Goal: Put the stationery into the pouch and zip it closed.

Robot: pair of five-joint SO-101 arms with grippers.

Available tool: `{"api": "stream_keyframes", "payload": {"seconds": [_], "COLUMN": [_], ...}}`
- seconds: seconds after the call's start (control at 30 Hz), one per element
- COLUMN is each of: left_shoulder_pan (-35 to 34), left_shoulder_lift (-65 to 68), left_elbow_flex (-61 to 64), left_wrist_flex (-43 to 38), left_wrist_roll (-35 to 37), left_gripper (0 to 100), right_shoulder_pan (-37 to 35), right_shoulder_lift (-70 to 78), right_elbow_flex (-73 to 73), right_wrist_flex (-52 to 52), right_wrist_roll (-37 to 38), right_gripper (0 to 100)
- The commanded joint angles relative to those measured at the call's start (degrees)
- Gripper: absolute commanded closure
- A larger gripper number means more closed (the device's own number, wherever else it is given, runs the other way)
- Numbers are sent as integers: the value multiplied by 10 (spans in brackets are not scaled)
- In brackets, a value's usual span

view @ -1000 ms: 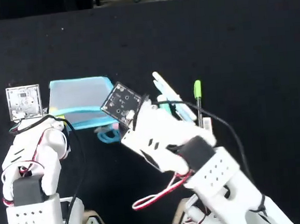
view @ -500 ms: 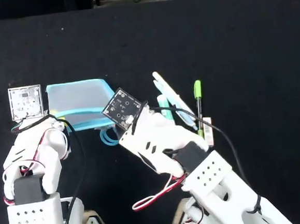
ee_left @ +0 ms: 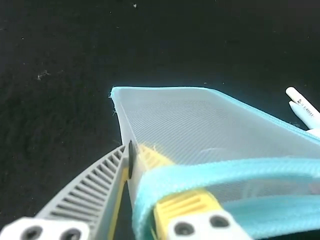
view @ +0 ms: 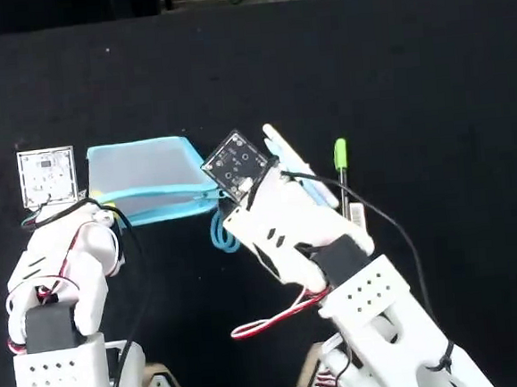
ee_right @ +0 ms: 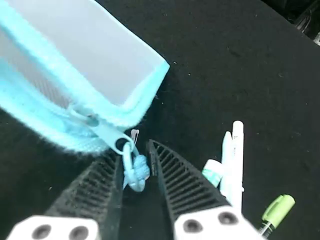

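Right pincer (ee_right: 135, 148) holds pull (ee_right: 133, 173); black table (view: 427, 64).

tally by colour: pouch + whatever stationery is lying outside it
Light blue pouch: 1
White pen: 1
Light blue pen: 1
Green-capped pen: 1
Teal-and-white item beside the white and light blue pens, kind unclear: 1
White labelled item by the green-capped pen: 1
Total: 6, with 5 of them outside the pouch
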Motion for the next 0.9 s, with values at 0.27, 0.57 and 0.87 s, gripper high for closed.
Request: {"api": "stream_keyframes", "payload": {"seconds": [0.27,0.57,0.87], "left_shoulder_pan": [-9,-9,-9], "left_shoulder_lift": [-10,-10,-12], "left_elbow_flex": [-5,-5,25], "left_wrist_flex": [-13,-13,-47], "left_wrist_roll": [7,7,6], "left_gripper": [970,970,970], "right_shoulder_pan": [67,-41,76], "right_shoulder_lift": [-15,-15,-9], "right_elbow_flex": [-82,-135,-209], "right_wrist_flex": [48,159,193], "right_wrist_roll": [-4,-5,-64], "right_gripper": [988,805,889]}}
